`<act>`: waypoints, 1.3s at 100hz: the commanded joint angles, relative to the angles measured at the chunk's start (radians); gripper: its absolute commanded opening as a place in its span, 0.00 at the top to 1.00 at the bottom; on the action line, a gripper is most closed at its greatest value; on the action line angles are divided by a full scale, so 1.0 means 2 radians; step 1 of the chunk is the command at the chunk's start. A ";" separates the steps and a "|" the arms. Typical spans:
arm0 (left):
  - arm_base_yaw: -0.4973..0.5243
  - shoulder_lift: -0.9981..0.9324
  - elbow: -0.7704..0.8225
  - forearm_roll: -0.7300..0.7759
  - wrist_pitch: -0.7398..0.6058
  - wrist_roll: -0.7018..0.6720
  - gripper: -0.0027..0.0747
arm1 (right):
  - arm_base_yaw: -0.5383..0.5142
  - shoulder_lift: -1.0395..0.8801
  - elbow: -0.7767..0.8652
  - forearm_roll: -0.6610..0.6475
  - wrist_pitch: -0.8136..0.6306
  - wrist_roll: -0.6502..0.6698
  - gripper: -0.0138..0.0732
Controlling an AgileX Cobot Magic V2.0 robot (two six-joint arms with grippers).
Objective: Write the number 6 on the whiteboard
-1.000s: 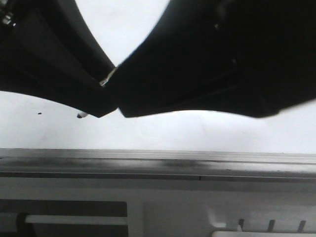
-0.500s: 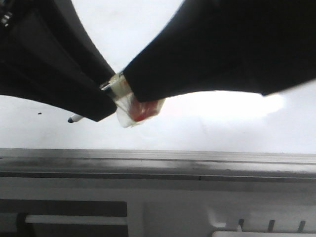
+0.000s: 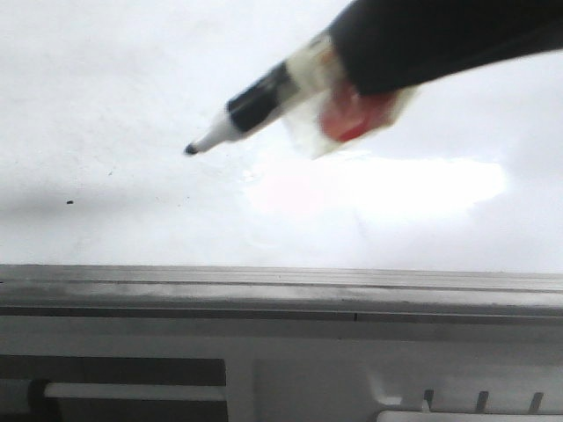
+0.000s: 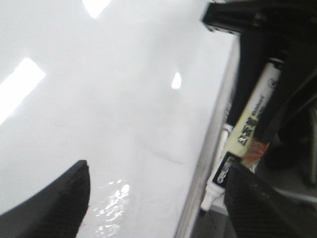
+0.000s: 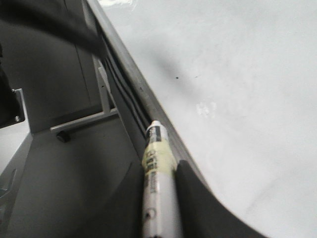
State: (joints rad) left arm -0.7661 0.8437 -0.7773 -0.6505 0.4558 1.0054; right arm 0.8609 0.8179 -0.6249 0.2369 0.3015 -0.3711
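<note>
Jaws first: the right gripper (image 5: 161, 208) is clamped on a marker (image 3: 264, 104), with its dark fingers (image 5: 198, 198) pressed along both sides of the barrel, so that one's clearly holding on. In the front view the marker slants down from the black arm, cap off, and its black tip hangs over the whiteboard (image 3: 132, 105); can't tell whether the tip actually touches the board or just floats above it. Some clear tape with a red patch is wrapped around the barrel right at the grip.

The left gripper (image 4: 153, 198) has its jaws spread wide, nothing between them, and the whiteboard shows through the gap.

As for the 6, no drawn digit is visible on the board. It's glossy white, with a bright glare patch below the marker and one tiny black speck (image 3: 69, 202) off to the side of the tip. A grey metal rail (image 3: 281, 286) runs along the board's near edge.
</note>
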 commanded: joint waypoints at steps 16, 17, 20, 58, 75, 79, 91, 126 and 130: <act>0.082 -0.152 0.050 -0.016 -0.033 -0.095 0.61 | -0.054 -0.071 -0.019 -0.121 -0.018 0.001 0.90; 0.086 -0.156 0.054 -0.016 -0.033 -0.095 0.63 | -0.056 -0.071 -0.019 -0.127 -0.018 0.001 0.90; 0.093 -0.174 0.064 -0.017 -0.033 -0.098 0.68 | -0.064 -0.071 -0.019 -0.132 -0.018 0.001 0.90; 0.117 -0.240 0.137 -0.074 -0.032 -0.101 0.99 | -0.157 -0.036 -0.019 -0.132 -0.057 0.001 0.90; 0.117 -0.240 0.137 -0.079 -0.032 -0.101 0.99 | -0.185 -0.013 -0.019 -0.131 -0.055 0.029 0.90; 0.117 -0.240 0.137 -0.079 -0.032 -0.101 0.99 | -0.190 -0.009 -0.019 -0.131 -0.055 0.035 0.90; 0.117 -0.240 0.137 -0.079 -0.032 -0.101 0.99 | -0.194 0.000 -0.019 -0.131 -0.056 0.045 0.90; 0.117 -0.240 0.137 -0.079 -0.031 -0.101 0.99 | -0.194 0.050 -0.019 -0.106 -0.055 0.050 0.90; 0.117 -0.240 0.137 -0.079 -0.030 -0.101 0.99 | -0.194 0.054 -0.019 -0.105 -0.055 0.052 0.90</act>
State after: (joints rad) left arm -0.5324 0.3601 -0.4753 -0.7763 0.4468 0.8137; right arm 0.4779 0.9057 -0.6311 0.0273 0.2503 -0.2769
